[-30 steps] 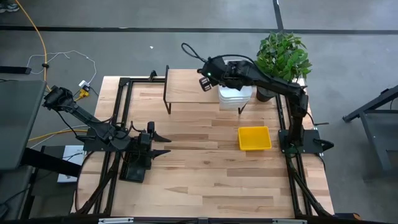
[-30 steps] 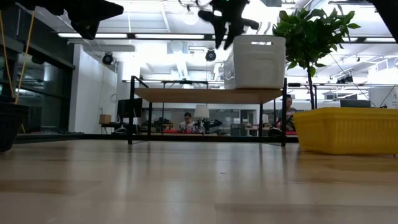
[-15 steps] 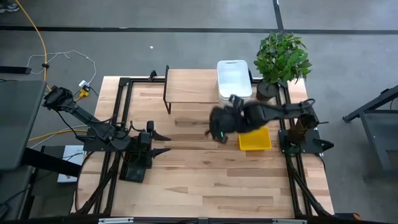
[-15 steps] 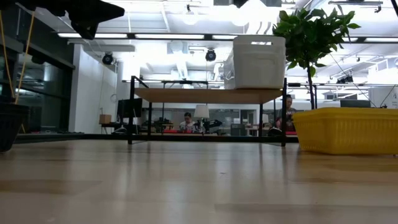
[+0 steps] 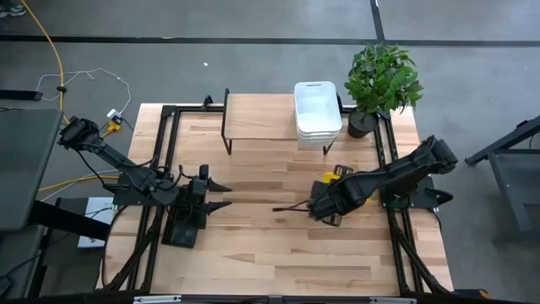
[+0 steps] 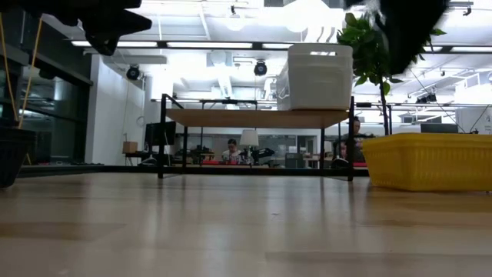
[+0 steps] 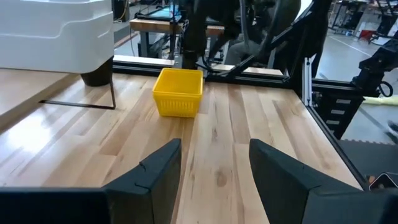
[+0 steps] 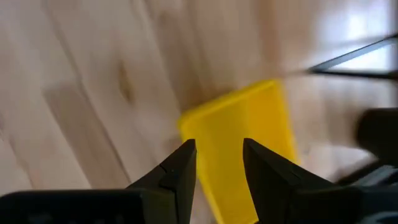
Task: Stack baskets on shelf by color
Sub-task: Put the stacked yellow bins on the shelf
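Observation:
Three white baskets (image 5: pixel 318 111) are stacked on the right end of the shelf (image 5: pixel 257 122); the low view shows the white baskets (image 6: pixel 317 75) on the shelf's board (image 6: pixel 254 118). A yellow basket (image 7: pixel 179 92) rests on the table right of centre. From above, only a corner of the yellow basket (image 5: pixel 332 176) shows past my right arm. My right gripper (image 8: pixel 219 163) hangs open over the yellow basket (image 8: pixel 242 143), pointing steeply down, with nothing between its fingers. In the right wrist view the table shows as blurred. My left gripper (image 5: pixel 218 194) waits open at the table's left.
A potted plant (image 5: pixel 384 76) stands at the far right corner, beside the shelf. A dark slotted thing (image 6: pixel 11 158) shows at the low view's left edge. Black frame rails (image 5: pixel 164 160) run along both sides of the table. Bare wood lies at centre and near side.
My right gripper has swung fast from above the shelf, beside the white baskets, toward the table's near edge and down. It has rolled about and now points steeply down over the yellow basket. The white baskets have stayed on the shelf.

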### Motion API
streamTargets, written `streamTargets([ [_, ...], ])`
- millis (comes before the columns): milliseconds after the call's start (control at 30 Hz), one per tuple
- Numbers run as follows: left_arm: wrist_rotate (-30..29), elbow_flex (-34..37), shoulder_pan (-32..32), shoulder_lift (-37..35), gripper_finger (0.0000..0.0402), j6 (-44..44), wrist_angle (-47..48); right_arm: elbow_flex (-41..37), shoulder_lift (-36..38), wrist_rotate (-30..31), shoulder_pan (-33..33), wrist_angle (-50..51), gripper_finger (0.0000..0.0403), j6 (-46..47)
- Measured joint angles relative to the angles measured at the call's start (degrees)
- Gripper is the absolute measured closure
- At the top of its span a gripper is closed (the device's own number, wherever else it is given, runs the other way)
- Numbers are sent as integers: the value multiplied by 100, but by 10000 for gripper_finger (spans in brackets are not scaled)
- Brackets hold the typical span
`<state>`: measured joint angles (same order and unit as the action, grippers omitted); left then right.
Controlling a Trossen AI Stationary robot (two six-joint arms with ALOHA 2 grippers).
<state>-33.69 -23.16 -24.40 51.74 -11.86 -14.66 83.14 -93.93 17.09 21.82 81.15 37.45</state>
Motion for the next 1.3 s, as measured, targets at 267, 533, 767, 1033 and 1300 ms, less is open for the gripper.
streamTargets([
  [267, 0, 0, 0, 0, 225, 2, -11, -1707, 516, -962, 0, -873, 284, -1399],
  [533, 0, 0, 0, -1, 225, 2, -11, -2376, 511, -1389, -2, -1632, 284, -2254],
  [767, 0, 0, 0, 0, 225, 8, -11, -2761, 507, -1010, -6, -1679, 284, -2164],
  [1033, -4, 0, 0, -1, 225, 92, -13, -2270, 507, -1188, 11, -1457, 284, -2177],
  [1300, 0, 0, 0, 0, 225, 17, -13, -1975, 511, -456, -47, -1108, 284, -2193],
])
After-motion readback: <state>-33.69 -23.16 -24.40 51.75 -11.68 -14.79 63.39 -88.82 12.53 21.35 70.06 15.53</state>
